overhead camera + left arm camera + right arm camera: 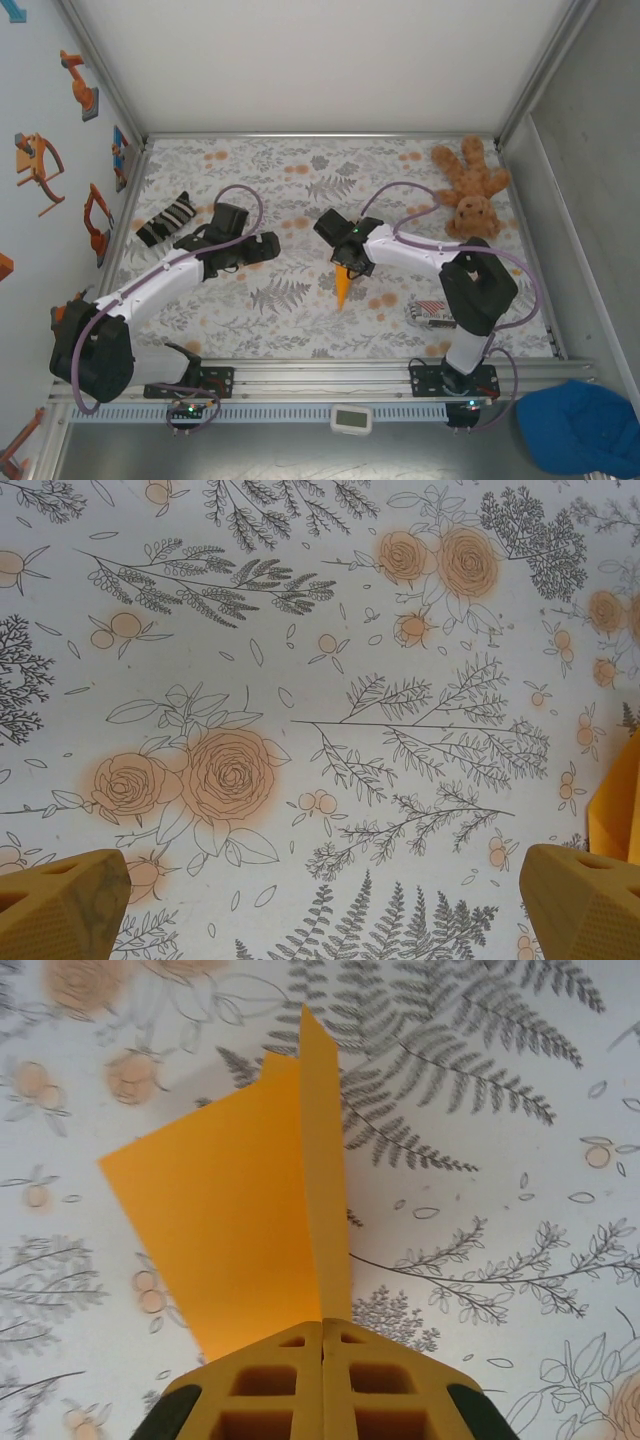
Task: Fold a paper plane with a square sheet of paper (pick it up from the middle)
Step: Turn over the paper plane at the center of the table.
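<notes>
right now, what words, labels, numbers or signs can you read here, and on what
No text here is readable.
White device on the near rail: screen too small to read.
Striped packet: any print too small to read.
Orange paper plane: plain, no print.
Wall stickers: pictures, no lettering.

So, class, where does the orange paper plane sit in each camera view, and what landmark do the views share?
Top external: paper plane mid-table, under the right gripper, nose toward the near edge.
Left wrist: orange sliver at the right edge, probably it.
Right wrist: centre, pinched between the shut fingers.
Shared landmark: the floral tablecloth.
</notes>
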Robot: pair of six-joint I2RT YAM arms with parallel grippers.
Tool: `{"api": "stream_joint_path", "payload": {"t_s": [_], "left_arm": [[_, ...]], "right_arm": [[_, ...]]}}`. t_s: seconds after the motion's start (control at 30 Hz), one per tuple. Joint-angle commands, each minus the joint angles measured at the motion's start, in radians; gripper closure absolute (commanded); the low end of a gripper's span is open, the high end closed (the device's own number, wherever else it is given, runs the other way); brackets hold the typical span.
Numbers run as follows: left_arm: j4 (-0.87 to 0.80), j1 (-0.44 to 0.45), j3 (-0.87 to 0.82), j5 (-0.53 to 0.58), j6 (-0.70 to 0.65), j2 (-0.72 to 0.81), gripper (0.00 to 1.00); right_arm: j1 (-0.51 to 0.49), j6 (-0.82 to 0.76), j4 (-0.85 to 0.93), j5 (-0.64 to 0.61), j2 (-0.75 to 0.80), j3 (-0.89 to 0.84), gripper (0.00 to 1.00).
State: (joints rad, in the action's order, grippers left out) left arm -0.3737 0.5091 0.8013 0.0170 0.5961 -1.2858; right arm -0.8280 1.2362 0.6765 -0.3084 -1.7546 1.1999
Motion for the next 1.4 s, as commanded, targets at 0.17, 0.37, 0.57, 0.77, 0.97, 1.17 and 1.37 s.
{"api": "stream_joint_path", "payload": {"t_s": [0.17,0.37,0.57,0.77,0.97,1.17,1.37], "left_arm": [[0.084,-0.103,-0.109,-0.107,0.115,0.110,0.00],[0.129,-0.201,-0.172,-0.219,0.188,0.139,0.02],[0.240,-0.227,-0.235,-0.298,0.244,0.128,0.06],[0.351,-0.224,-0.266,-0.370,0.264,0.064,0.15],[0.419,-0.198,-0.261,-0.433,0.259,-0.018,0.22],[0.439,-0.129,-0.198,-0.485,0.204,-0.130,0.27],[0.471,-0.082,-0.153,-0.521,0.172,-0.214,0.36]], "right_arm": [[-0.002,-0.311,-0.373,0.153,0.097,-0.011,1.00],[0.012,-0.381,-0.687,0.443,0.033,-0.036,1.00],[0.054,-0.290,-0.980,0.628,-0.069,-0.145,1.00],[0.073,-0.243,-1.110,0.672,-0.135,-0.244,1.00],[0.101,-0.205,-1.206,0.673,-0.130,-0.359,1.00],[0.110,-0.202,-1.220,0.667,-0.121,-0.393,1.00],[0.112,-0.200,-1.223,0.669,-0.128,-0.390,1.00]]}}
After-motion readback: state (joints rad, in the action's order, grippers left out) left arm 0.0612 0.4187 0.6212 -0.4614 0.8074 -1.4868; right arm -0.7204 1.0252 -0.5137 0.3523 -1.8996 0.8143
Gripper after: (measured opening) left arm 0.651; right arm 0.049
